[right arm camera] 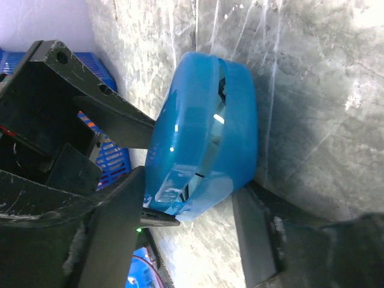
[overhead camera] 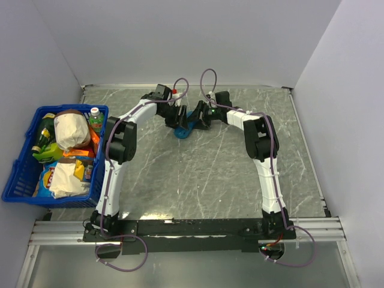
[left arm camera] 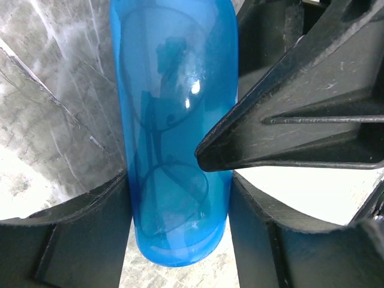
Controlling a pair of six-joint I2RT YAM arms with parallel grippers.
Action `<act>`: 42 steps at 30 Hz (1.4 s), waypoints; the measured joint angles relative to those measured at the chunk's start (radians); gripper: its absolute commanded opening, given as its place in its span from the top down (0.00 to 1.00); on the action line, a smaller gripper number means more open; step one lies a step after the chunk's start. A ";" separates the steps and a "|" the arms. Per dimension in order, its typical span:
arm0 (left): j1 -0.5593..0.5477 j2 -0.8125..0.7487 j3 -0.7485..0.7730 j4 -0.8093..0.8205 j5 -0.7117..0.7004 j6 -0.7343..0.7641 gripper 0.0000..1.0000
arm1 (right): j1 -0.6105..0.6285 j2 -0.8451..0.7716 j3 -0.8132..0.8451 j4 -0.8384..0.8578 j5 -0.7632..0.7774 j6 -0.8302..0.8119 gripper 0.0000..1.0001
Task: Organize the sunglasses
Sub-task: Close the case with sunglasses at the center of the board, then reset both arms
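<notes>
A: Where the left gripper (left arm camera: 180, 180) closes in, what sits between its fingers (left arm camera: 72, 240)?

B: The blue case (left arm camera: 174, 90), standing on end in that wrist view. One black finger presses its left flank and the other its right. The grip has narrowed onto the case and has hold of it.

A: And the sunglasses (left arm camera: 159, 150)?

B: Inside the case. Through the translucent blue you can make out the thin dark frame and two round lens outlines, one above the other.

A: What's the pointed black piece coming in from the right there?

B: A finger of the right gripper (right arm camera: 191, 185); its tip touches the side of the case. In the right wrist view, that gripper's own fingers (right arm camera: 108, 234) sit on opposite faces of the case, clamped against it too.

A: Is the clamshell fully closed?

B: Not quite. A thin gap runs along the seam between the two halves.

A: And further out?

B: From above, both grippers meet at the far middle of the grey marbled table (overhead camera: 198, 180), with the case between them. I cannot tell whether it rests on the surface or is lifted just off it. Well apart, at the table's left edge, stands a blue basket (overhead camera: 36, 200) filled with groceries (overhead camera: 71, 129).
</notes>
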 measured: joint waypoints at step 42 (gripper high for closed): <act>0.003 -0.050 -0.038 -0.024 -0.011 0.019 0.04 | -0.164 -0.386 -0.227 -0.362 0.352 -0.511 0.00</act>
